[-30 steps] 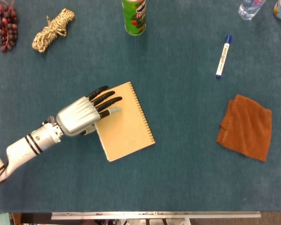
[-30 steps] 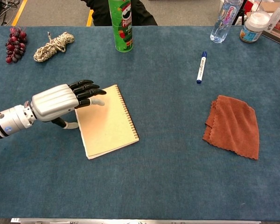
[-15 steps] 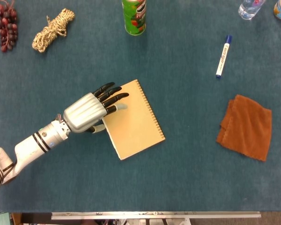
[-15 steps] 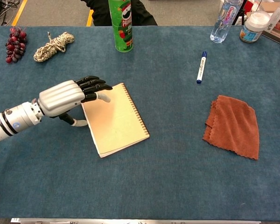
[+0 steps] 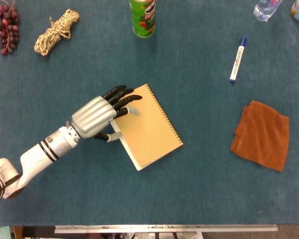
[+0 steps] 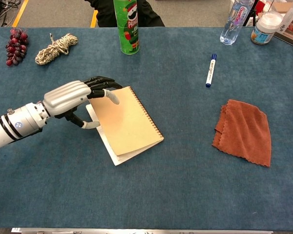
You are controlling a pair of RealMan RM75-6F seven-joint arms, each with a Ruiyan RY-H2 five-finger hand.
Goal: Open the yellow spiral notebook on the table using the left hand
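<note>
- The notebook (image 6: 127, 126) lay flat on the table (image 6: 185, 195), turned at an angle, with its spiral edge on the side away from my hand.
- My left hand (image 5: 95, 117) sat at the notebook's free edge, opposite the spiral. The fingers (image 5: 120, 97) reached over the cover near its far corner; the thumb (image 6: 88, 125) was tucked low against the edge, just below the cover.
- Grip state: fingers loosely curled, neither spread nor fisted. I judged the cover's edge was caught between thumb and fingers, though neither view showed that contact plainly.
- In the chest view the cover stood slightly off the white pages (image 6: 109, 151) along the free edge, so a strip of paper showed beneath it.
- Progress, as I judged it: opening begun only. The cover was raised a little at one side and not folded back.
- Left to do: swing the cover over the spiral until it lies open.
- My right hand appeared in neither view.
- Beyond the notebook's spiral side, well apart: a pen (image 5: 237, 59) and a brown cloth (image 5: 261, 135).
</note>
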